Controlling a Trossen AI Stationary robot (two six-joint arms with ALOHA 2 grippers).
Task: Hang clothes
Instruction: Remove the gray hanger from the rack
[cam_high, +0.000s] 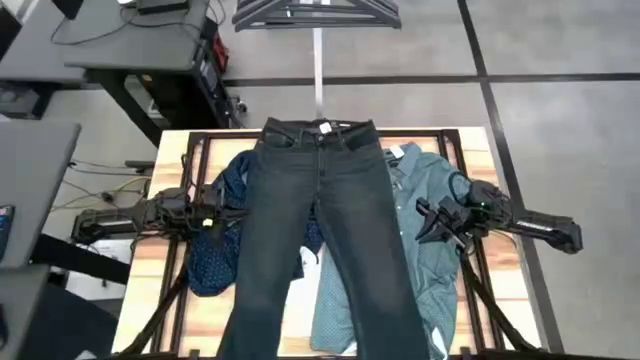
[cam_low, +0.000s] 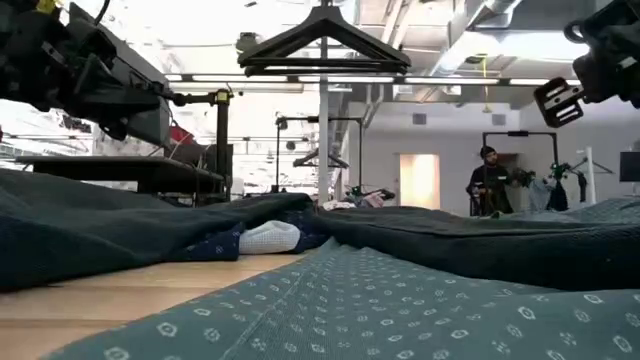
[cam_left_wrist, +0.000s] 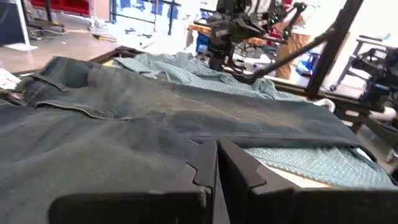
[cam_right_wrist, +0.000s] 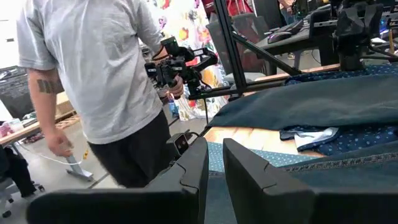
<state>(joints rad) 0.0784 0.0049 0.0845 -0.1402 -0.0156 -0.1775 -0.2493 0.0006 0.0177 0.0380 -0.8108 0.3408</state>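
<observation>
Left gripper – fingers nearly shut, nothing held, poised over navy shirt at jeans' left edge. Right gripper – narrow gap, empty, above teal shirt. Jeans laid flat at table centre, overlapping both shirts.

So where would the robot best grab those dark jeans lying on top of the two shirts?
Probably at the waistband, coming from above. The jeans lie flat over both shirts with the waistband at the far edge, nearest the hanger. That thick band is uncovered, and each hand, left and right, sits beside a thigh.
</observation>
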